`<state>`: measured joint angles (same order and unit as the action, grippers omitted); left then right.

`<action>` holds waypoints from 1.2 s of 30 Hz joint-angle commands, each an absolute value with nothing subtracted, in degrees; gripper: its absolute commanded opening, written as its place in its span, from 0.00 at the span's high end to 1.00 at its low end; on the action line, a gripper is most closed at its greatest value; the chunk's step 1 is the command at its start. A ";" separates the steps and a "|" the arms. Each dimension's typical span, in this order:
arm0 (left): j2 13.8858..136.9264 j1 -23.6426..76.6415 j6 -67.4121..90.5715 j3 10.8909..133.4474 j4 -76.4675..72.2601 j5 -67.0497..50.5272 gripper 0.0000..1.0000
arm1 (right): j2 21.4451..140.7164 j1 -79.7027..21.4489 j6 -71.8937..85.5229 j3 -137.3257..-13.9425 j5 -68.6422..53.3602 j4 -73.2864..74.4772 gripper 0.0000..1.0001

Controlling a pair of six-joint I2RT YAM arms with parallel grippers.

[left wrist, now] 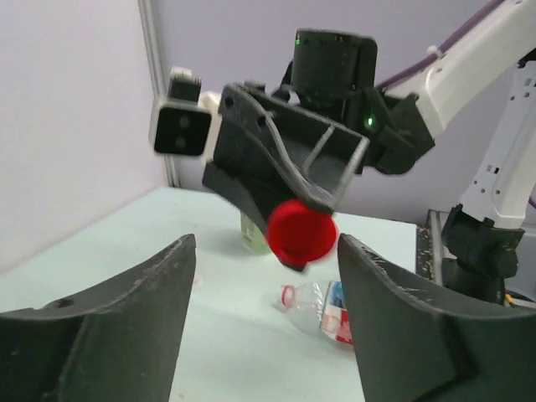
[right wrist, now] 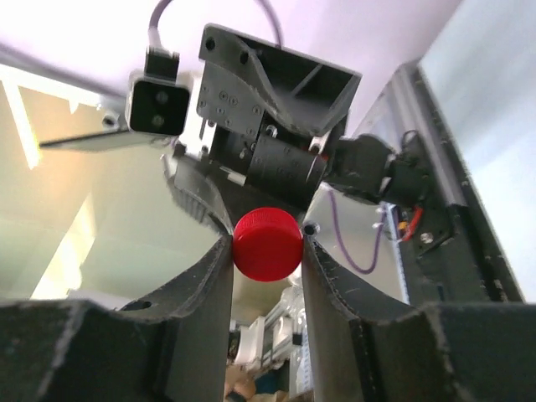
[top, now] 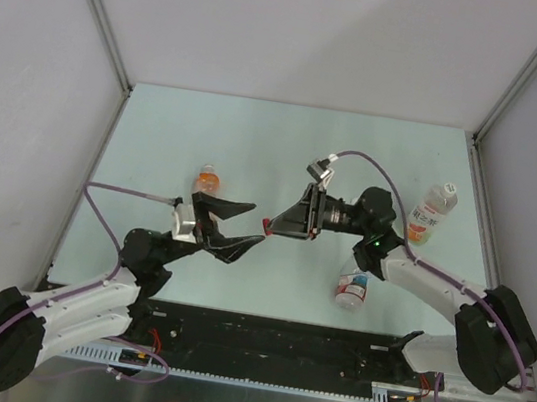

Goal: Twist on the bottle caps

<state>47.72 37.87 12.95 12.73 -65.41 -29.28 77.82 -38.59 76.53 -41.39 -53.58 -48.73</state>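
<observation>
**Above mid-table: one red cap clamped by one of two facing grippers**

From the overhead camera, read left to right, the count is three bottles, one visible cap and two grippers on a pale green table (top: 258, 139). Farthest left stands the orange-liquid bottle (top: 208, 182), just behind the left arm's wrist. Next comes the left gripper (top: 255, 222), with its jaws spread wide apart and nothing between them. It points straight at the red cap (top: 267, 225), which is raised off the table. The right gripper (top: 275, 225) is closed tight on that cap, pinching it at the very fingertips. Further right, the red-and-white-label bottle (top: 353, 284) lies on its side beside the right forearm. The white-label bottle (top: 431, 213) is farthest right, near the table's edge and well apart from the other two.

The wrist cameras add detail that the overhead camera lacks. The left wrist view shows the cap's flat round face between the left fingers (left wrist: 109, 327) but touching neither. On the table below it lies the red-and-white-label bottle with its neck open — a red ring sits around the mouth. The right wrist view shows the right fingers (right wrist: 205, 285) pressing the cap's ribbed side from both sides, with the left gripper's body directly behind it.
</observation>
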 commanded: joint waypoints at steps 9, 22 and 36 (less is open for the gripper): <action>40.41 38.10 15.80 7.62 -50.47 -6.25 0.01 | 67.70 -30.62 35.58 -50.55 -12.93 12.71 0.74; 39.74 38.12 22.27 14.24 -25.60 17.70 0.01 | 95.03 -37.54 33.73 -56.08 12.18 15.91 0.76; 40.04 38.10 23.15 15.07 -21.83 19.18 0.01 | 98.86 -39.07 32.38 -59.52 15.95 18.51 0.39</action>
